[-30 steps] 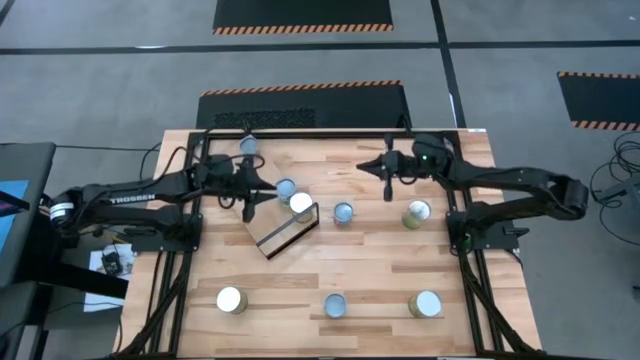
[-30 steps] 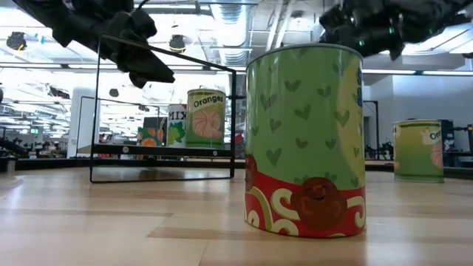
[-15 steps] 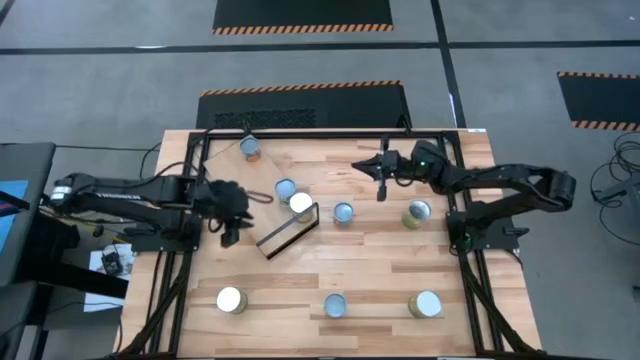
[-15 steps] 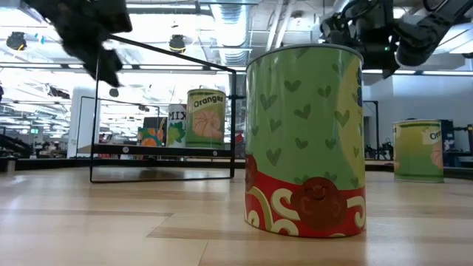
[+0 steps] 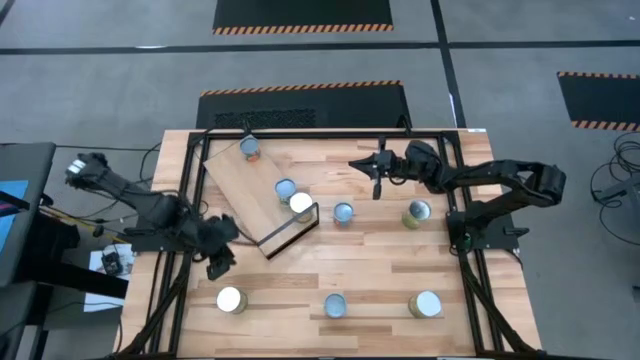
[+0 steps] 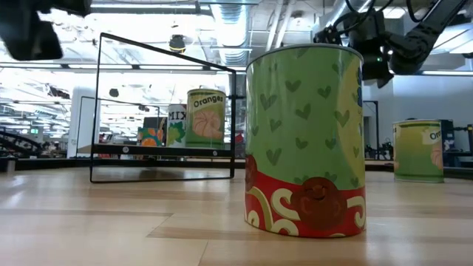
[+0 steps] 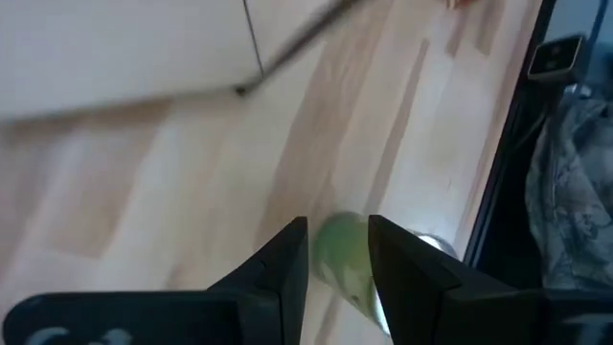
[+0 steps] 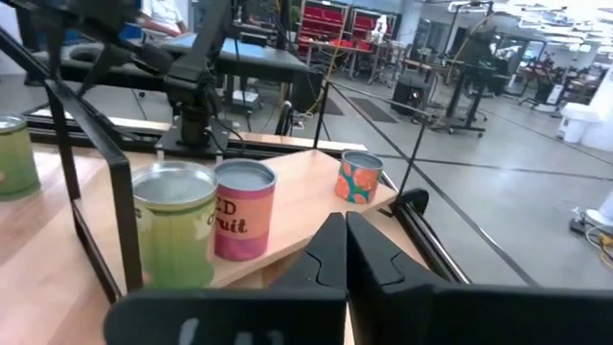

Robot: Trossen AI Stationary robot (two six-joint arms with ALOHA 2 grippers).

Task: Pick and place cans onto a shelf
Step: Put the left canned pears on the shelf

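Note:
The shelf [image 5: 245, 180], a pale plywood panel with a black open frame [image 5: 291, 230] at its near end, lies slanted on the table. Three cans stand on it: two near the frame [image 5: 301, 204] [image 5: 285, 189] and one at the far end [image 5: 250, 147]. Loose cans stand at the middle [image 5: 343, 212] [image 5: 417, 213] and along the near edge [image 5: 231, 299] [image 5: 335, 306] [image 5: 426, 304]. My left gripper [image 5: 218, 262] hangs slightly open by the left edge, just behind the near-left can [image 7: 340, 257], touching nothing. My right gripper [image 5: 377, 182] is shut and empty, right of the shelf.
A black frame rail [image 5: 300, 133] runs around the table's far and side edges. Bare tabletop [image 5: 370, 260] lies between the shelf and the near row of cans. In the low view the near middle can [image 6: 304, 140] fills the foreground.
My left gripper has drawn back from the cans on the shelf toward the table's left and near edges, and the arm still reaches over the table. The shelf panel now shows uncovered. My right gripper has shifted a little toward the left.

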